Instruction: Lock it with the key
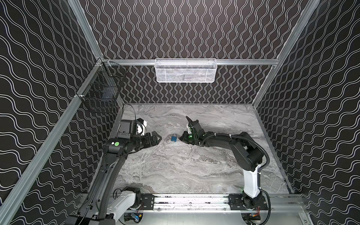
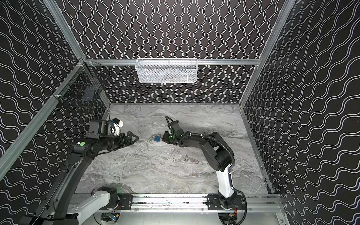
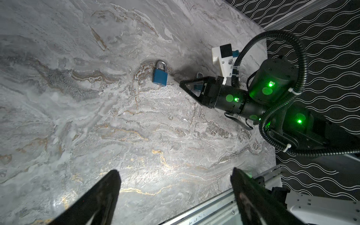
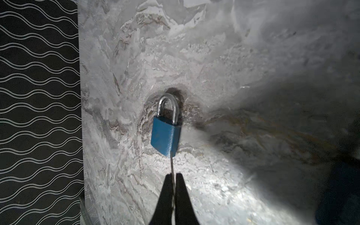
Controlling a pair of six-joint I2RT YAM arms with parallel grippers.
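Padlock flat, shackle away from R pincer, clamped on key; L pincer wide, empty.

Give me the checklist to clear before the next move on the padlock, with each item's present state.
1. Right gripper shut on the key: ok.
2. Key blade lined up with the underside of the padlock: not ok, it is off to the side, short of the body in the left wrist view.
3. Key fully seated in the keyhole: not ok, the blade is still outside it.
4. Shackle with both legs meeting the body: ok.
5. Padlock braced against a turn: not ok. The left gripper is open and apart from it, so nothing grips the body.
6. Padlock lying flat on the table: ok.
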